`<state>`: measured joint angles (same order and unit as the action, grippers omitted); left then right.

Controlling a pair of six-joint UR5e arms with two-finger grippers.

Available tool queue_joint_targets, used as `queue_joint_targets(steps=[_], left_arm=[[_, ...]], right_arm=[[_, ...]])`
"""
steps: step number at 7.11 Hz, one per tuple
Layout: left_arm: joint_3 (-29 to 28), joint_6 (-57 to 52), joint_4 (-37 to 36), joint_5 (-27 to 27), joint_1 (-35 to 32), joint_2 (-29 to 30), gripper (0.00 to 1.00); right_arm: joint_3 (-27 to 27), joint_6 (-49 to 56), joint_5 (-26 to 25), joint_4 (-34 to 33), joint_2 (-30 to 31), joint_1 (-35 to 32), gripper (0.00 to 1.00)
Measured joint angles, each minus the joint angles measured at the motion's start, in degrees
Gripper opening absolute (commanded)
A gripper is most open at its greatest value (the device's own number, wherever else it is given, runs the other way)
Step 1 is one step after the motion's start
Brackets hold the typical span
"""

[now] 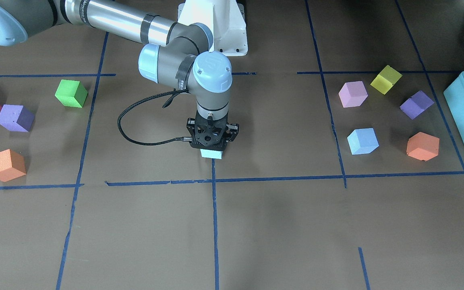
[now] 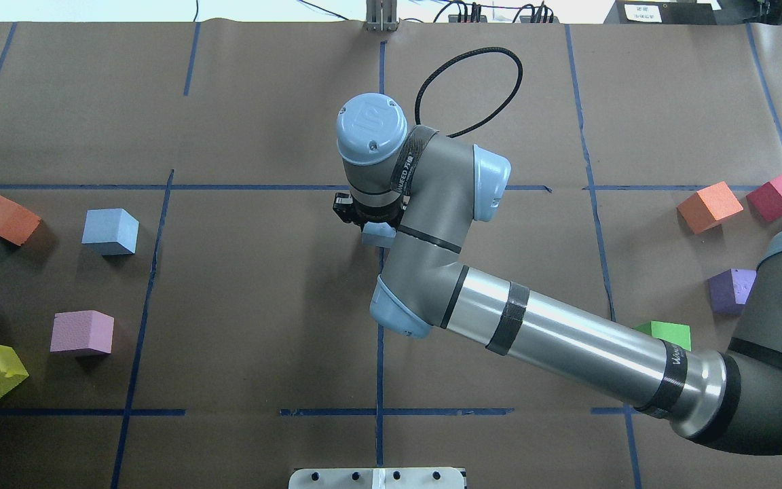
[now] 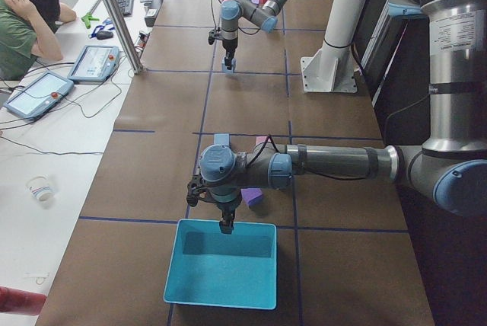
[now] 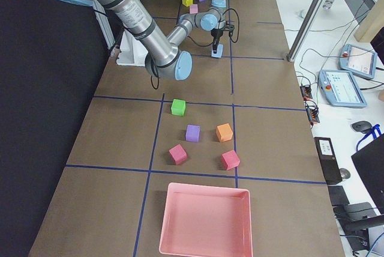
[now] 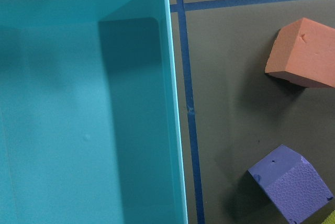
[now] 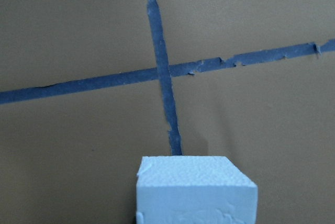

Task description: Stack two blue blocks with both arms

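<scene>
The right arm's fingers (image 1: 212, 144) point straight down over the middle of the bench (image 1: 280, 225), opening around a pale blue cube (image 1: 212, 154) that lines up with the centre tape line (image 1: 215, 217). This cube looks set to be the base of the stack.

The second pale blue cube (image 1: 363, 141) lies free toward the bench's left end, its faces skewed to the tape. The left arm is plainly the nearer one. Its fingers (image 3: 227, 224) hang over the inner rim of the teal box (image 3: 183, 265) at that left end. From there the free cube lies back toward the bench's middle, past an orange cube (image 5: 302, 52) and a purple cube (image 5: 291, 185) that sit between box and target.

The gripper frame hides the right fingertips, and the wrist view cuts off that cube's underside, so I cannot tell whether it rests on the bench or hangs just above it. Whether the left fingers are open or closed I cannot tell. The left wrist view shows neither them nor the free cube.
</scene>
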<state>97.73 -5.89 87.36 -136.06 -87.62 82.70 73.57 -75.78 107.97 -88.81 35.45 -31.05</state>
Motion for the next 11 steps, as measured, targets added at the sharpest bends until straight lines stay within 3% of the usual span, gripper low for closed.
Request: queue_joint_targets(steps=[5, 7, 9, 11], left_arm=[[-0.03, 0.00, 0.00, 0.14, 0.04, 0.07, 1.00], [1.26, -0.06, -0.08, 0.54, 0.05, -0.03, 1.00], [2.03, 0.15, -0.16, 2.77, 0.07, 0.14, 1.00], [4.05, 0.52, -0.12, 6.46, 0.08, 0.90, 1.00]], right_arm=[[1.83, 1.01, 0.60, -1.03, -2.24, -1.62, 1.00], [8.20, 7.97, 4.73, -8.49, -0.27, -6.75, 1.00], [18.85, 22.14, 9.83, -14.88, 9.07, -14.56, 1.00], [24.70, 38.76, 14.24, -16.09, 19.64, -23.44, 1.00]])
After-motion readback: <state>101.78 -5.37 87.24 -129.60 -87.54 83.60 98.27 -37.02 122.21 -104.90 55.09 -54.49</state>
